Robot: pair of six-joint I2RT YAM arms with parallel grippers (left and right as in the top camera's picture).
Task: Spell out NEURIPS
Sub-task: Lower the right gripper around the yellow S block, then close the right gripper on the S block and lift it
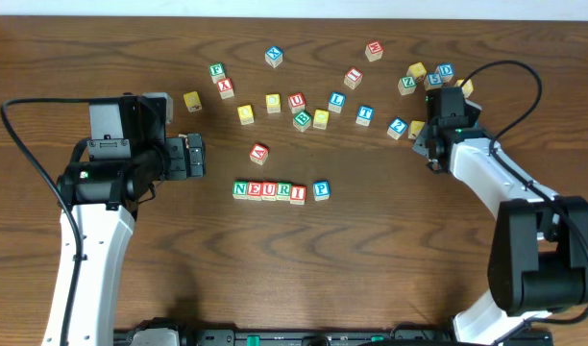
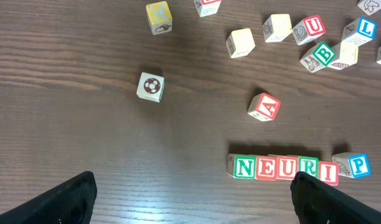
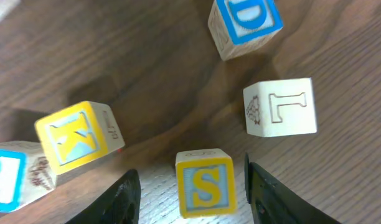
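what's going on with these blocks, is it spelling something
The two arms are spelling NEURIPS with letter cubes. N, E, U, R and I sit in a row mid-table, with the blue P just to their right. The right gripper straddles the yellow S among the loose cubes, jaws open on either side of it. The left gripper hangs open near the row, holding nothing.

On the bench (image 1: pixel 371 269) the N cube (image 1: pixel 240 189), E cube (image 1: pixel 255 189), U cube (image 1: pixel 269 190), R cube (image 1: pixel 283 190) and I cube (image 1: pixel 297 193) lie touching in a row running 9 to 3 o'clock; the P cube (image 1: pixel 321 190) sits just beside the I cube at its 3 o'clock, slightly apart; the A cube (image 1: pixel 259 153) lies near, at the E cube's 12 o'clock; the S cube (image 3: pixel 205 182) stands well apart toward 2 o'clock, between the right gripper (image 3: pixel 193 186) fingers, touching neither; the left gripper (image 1: pixel 193 156) hangs at the N cube's 10 o'clock.
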